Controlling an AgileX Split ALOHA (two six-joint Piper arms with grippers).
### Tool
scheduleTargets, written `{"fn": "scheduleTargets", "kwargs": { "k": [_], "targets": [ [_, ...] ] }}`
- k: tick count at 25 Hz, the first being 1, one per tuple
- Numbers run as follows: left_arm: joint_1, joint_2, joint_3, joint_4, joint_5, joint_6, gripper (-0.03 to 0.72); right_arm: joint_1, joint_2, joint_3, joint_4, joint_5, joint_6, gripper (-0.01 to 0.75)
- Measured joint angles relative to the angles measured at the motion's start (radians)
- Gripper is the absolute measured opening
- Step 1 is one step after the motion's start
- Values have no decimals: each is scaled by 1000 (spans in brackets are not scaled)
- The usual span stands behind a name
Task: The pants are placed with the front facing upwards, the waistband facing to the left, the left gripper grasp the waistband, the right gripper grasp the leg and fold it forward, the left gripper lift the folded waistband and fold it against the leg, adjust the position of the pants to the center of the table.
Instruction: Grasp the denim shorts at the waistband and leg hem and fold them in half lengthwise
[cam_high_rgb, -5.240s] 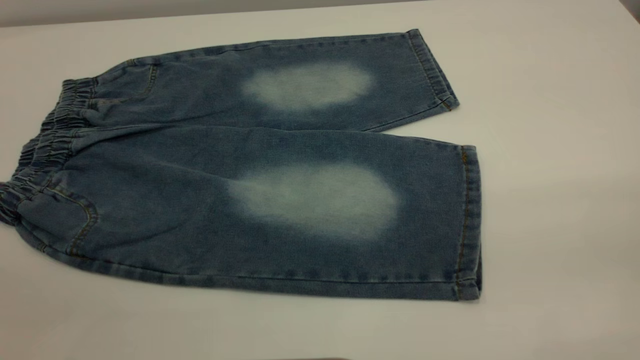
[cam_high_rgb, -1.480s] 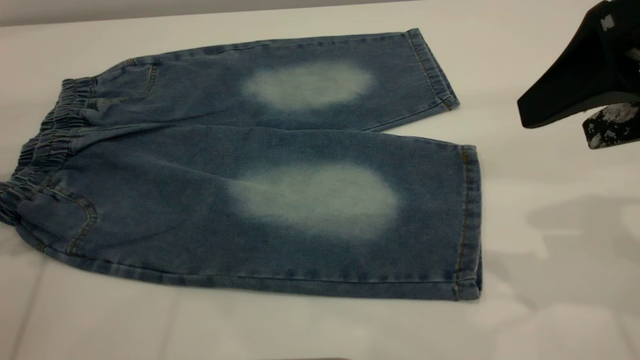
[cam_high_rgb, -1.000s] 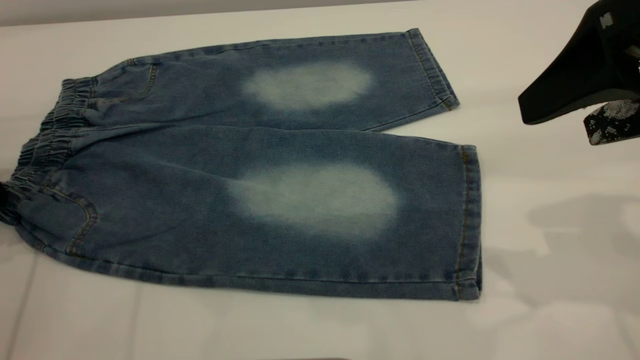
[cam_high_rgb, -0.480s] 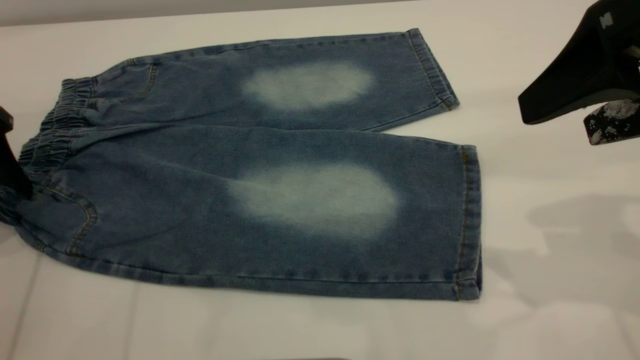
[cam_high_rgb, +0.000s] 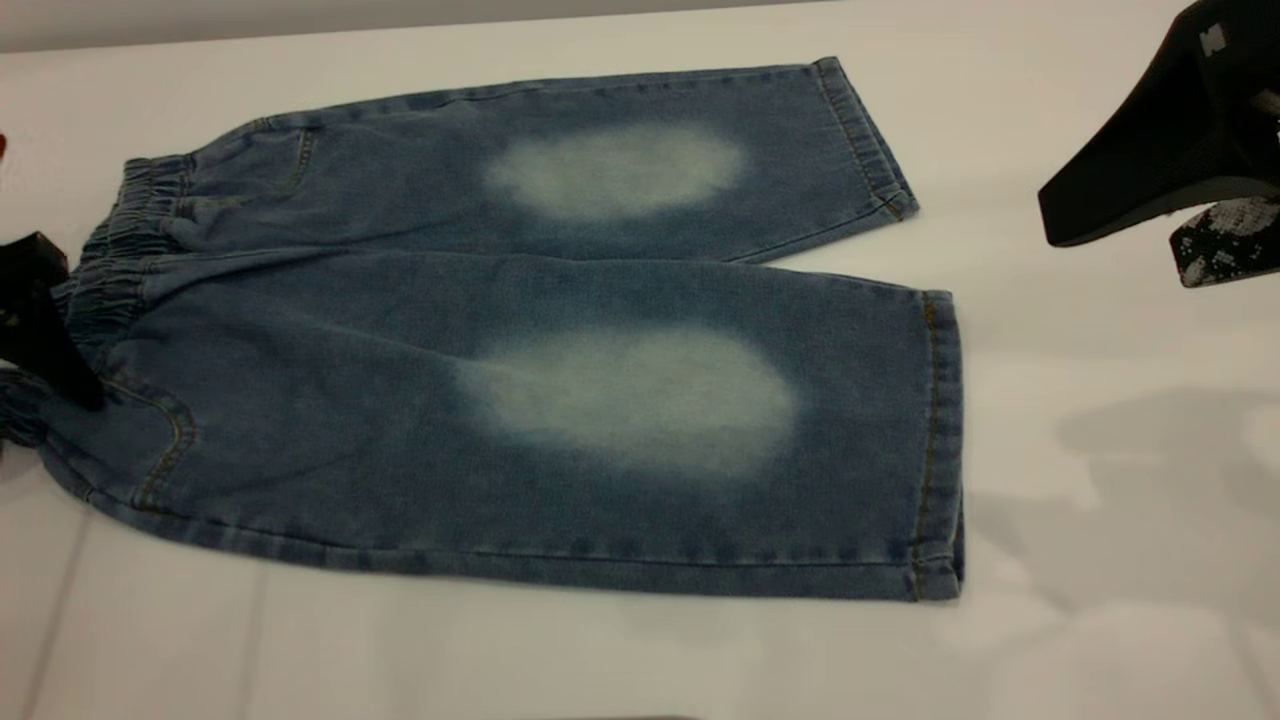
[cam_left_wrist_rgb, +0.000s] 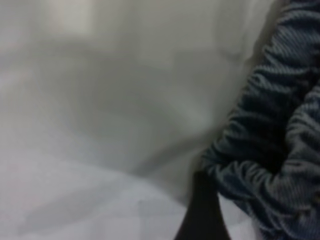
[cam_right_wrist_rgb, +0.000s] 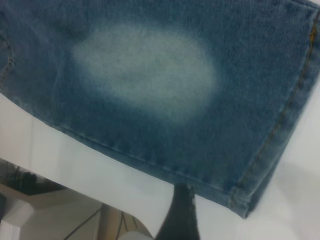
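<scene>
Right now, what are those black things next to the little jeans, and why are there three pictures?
Those black things are a robot's two grippers, like hands. The big picture comes from a camera facing the table. On it lie small blue denim pants, spread flat. The left gripper is at the ruffled waistband, and I cannot tell if it is pinching yet. The right gripper hangs in the air off to the side of the leg ends, fingers open, holding nothing. The other two pictures come from small cameras on the robot's wrists: one looks closely at the waistband, the other looks down at one leg and its pale knee patch.
</scene>
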Motion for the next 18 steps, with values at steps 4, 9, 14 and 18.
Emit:
{"fn": "scheduleTargets", "kwargs": {
  "k": [4,9,14,18],
  "targets": [
    [-4,3,-2,0,-12,0,379,0,0,0,0,12,0,571],
    [-8,-3,-3,-7,6,0,83,0,14,1,0,71,43,571],
    [-12,-90,-3,-3,41,13,71,0,116,41,20,76,61,571],
    [-18,-178,-3,-3,59,42,71,0,254,49,110,90,-28,561]
  ]
}}
